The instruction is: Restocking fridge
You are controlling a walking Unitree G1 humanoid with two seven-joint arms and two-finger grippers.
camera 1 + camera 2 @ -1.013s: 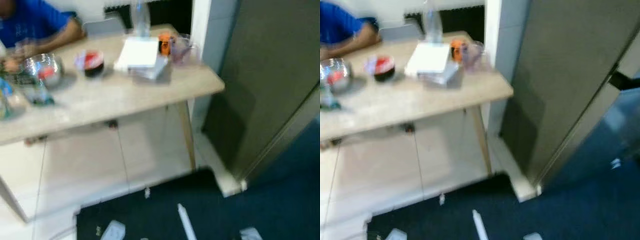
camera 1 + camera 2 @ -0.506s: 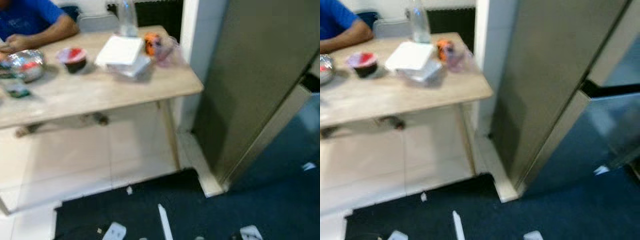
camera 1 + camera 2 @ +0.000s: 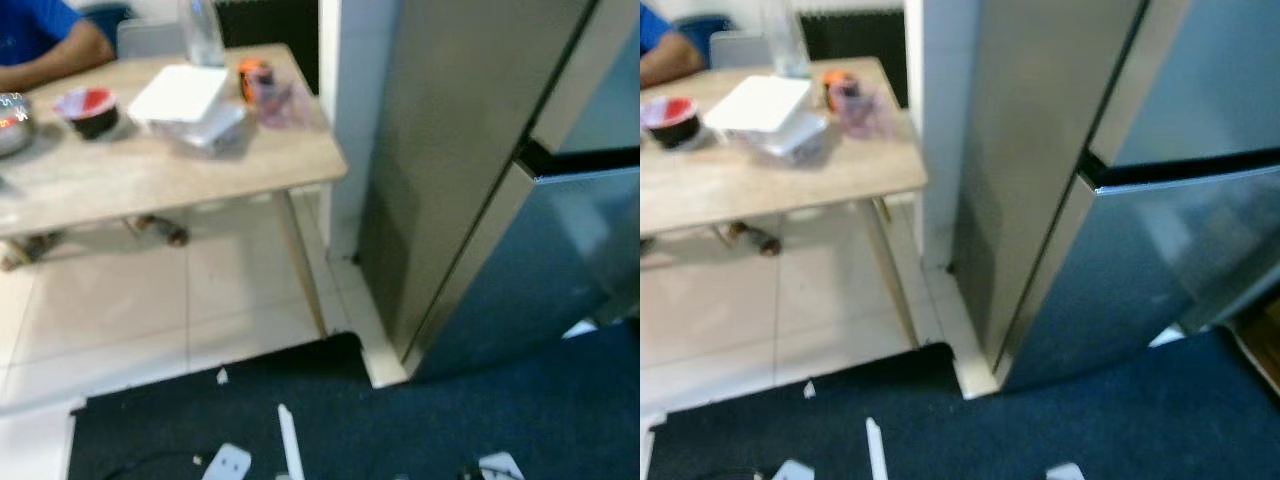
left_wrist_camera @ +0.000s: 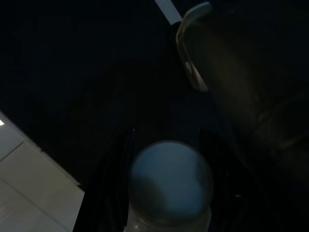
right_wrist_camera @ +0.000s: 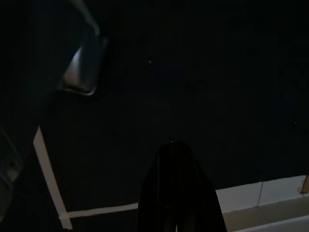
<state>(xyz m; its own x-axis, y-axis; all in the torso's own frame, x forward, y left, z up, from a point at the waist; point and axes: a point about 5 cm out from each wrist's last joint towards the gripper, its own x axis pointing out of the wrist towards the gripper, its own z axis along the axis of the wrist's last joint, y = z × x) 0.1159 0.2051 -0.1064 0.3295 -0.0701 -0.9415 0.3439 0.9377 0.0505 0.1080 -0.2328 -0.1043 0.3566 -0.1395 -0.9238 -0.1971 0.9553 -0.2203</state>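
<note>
A tall stainless-steel fridge [image 3: 1040, 150] stands at the right with both doors closed; a dark seam [image 3: 1180, 172] divides the upper door from the lower. In the dim left wrist view, my left gripper [image 4: 166, 164] is shut on a clear bottle with a pale blue cap [image 4: 170, 181], one black finger [image 4: 116, 174] on each side of it, above the dark carpet. The right wrist view shows my right gripper [image 5: 175, 150] shut and empty, its black fingers pressed together over the carpet.
A wooden table [image 3: 150, 185] at the left holds a clear bottle [image 3: 202, 35], white containers [image 3: 185, 100], a red bowl [image 3: 88, 108] and a plastic cup [image 3: 275, 100]. A person's arm [image 3: 50, 45] rests on it. Dark blue carpet [image 3: 400, 430] with a white strip [image 3: 290, 440] lies below.
The whole picture has swung to the right: the table has slid towards the left edge and the fridge front with its door seam has come into view.
</note>
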